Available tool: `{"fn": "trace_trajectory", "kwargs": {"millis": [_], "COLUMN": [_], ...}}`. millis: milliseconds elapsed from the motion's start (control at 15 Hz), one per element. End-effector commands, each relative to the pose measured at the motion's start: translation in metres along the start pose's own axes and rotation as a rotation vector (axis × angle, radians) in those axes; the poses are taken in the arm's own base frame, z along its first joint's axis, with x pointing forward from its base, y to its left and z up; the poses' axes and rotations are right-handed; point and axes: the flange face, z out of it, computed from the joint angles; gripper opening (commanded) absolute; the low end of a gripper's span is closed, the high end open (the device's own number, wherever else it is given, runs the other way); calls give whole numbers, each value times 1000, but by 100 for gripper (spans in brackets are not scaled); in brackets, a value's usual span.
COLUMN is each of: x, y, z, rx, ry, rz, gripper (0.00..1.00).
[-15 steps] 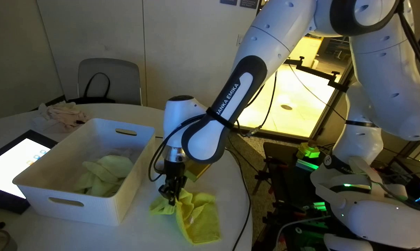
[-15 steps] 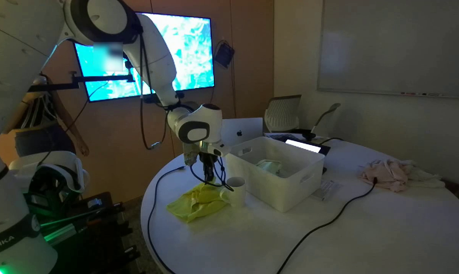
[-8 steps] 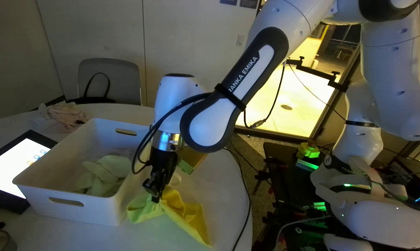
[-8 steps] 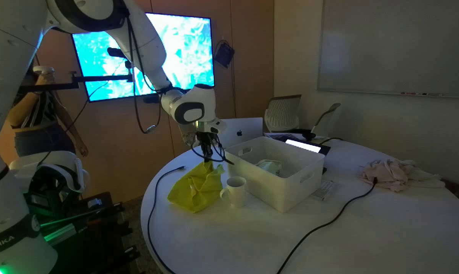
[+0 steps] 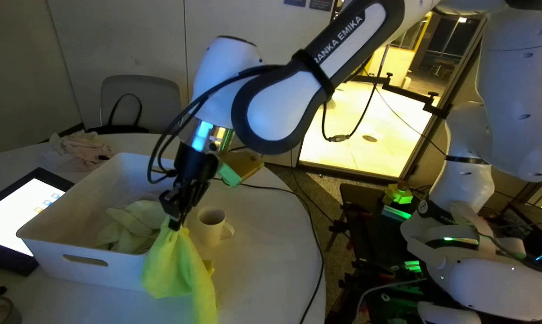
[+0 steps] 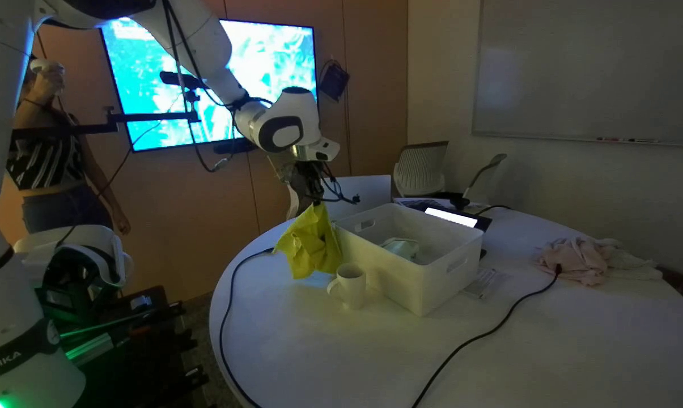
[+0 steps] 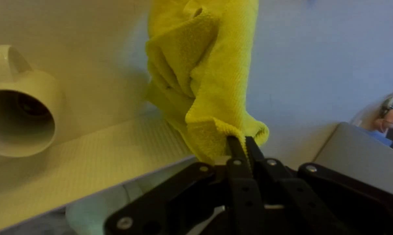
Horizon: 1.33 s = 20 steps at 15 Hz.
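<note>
Yellow towelling cloth is gripped by one corner, a thin fold of it clamped between the jaws; the rest is suspended below them, its long axis close to upright. In both exterior views it is held just outside the white plastic bin, by one of the bin's long walls; the pinched corner is judged to be above the bin's rim, the bulk below it. Whether the wall is touched, or the table cleared, cannot be told. Inside the bin a crumpled pale cloth is seen. Near that same long wall a white mug is stood upright; its dark inside can be seen. Off the bin's end nearest the jaws a laptop is placed, and across the bin a lit display. Pink cloth is heaped past its opposite end.
</note>
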Motion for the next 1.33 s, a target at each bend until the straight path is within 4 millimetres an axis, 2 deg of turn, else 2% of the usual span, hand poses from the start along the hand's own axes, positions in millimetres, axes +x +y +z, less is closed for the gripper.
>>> {"fn": "trace_trajectory", "kwargs": {"millis": [0, 200, 400, 1267], "x": [7, 16, 18, 20], "y": [-6, -9, -12, -18], "z": [-61, -97, -123, -169], "rx": [4, 6, 13, -41], "ry": [85, 148, 134, 94], "rz": [5, 23, 21, 57], "gripper": [1, 1, 1, 1]}}
